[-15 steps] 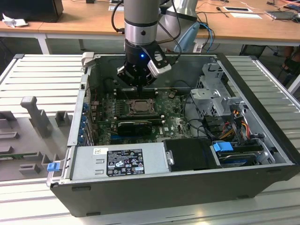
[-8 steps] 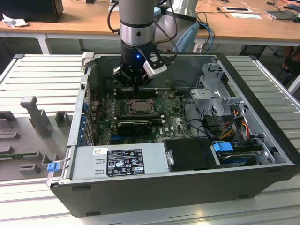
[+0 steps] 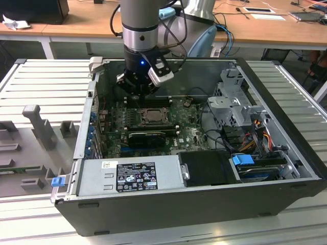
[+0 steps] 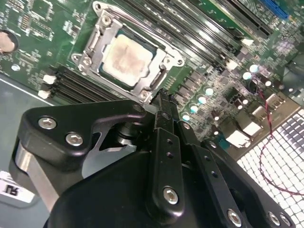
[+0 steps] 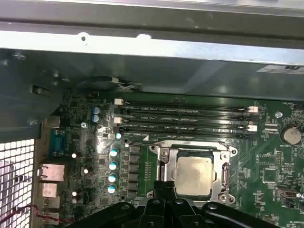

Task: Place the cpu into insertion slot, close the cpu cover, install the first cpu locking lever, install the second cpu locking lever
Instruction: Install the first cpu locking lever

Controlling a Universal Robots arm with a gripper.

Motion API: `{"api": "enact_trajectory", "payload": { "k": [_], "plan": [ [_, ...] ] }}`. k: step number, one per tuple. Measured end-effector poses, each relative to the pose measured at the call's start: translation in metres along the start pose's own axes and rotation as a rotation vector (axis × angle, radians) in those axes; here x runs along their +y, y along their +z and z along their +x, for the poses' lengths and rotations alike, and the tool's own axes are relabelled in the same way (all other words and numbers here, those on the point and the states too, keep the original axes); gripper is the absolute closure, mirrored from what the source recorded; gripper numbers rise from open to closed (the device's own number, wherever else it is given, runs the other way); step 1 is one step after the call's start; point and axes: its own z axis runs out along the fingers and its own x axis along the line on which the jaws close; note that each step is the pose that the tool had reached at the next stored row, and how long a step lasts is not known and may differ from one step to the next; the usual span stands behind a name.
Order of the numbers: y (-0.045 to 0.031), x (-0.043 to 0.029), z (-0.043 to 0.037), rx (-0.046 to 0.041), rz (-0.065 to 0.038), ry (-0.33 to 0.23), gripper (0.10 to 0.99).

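Just beside gripper (image 4: 164, 97) — closed, empty | cpu (image 4: 127, 59) lies framed by cpu cover (image 4: 93, 45)

Cpu (image 5: 194, 175) sits pale inside cpu cover (image 5: 226, 173), cover flat on green board (image 5: 266, 164); gripper (image 5: 164, 190) just beside cover's edge; black RAM slots (image 5: 185, 118) beyond, then grey case wall (image 5: 190, 71).

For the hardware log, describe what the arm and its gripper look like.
The arm is a grey cylinder ending in a polished silver band. Below it the gripper is matte black, built of angular link bars fastened with silver screws, with a small blue light on its body. A pale grey camera module sits at its side, and a dark cable loops nearby.
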Motion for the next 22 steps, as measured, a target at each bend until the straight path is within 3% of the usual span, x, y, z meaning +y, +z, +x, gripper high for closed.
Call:
{"api": "enact_trajectory", "payload": {
  "k": [6, 17, 22],
  "plan": [
    [0.0017, 0.0025, 0.0169, -0.0002, -0.003, 0.0, 0.98],
    [0.004, 0.0107, 0.0303, -0.0005, -0.009, 0.0, 0.98],
    [0.0051, 0.0198, 0.0341, -0.0007, -0.013, 0.0, 0.98]
  ]
}}
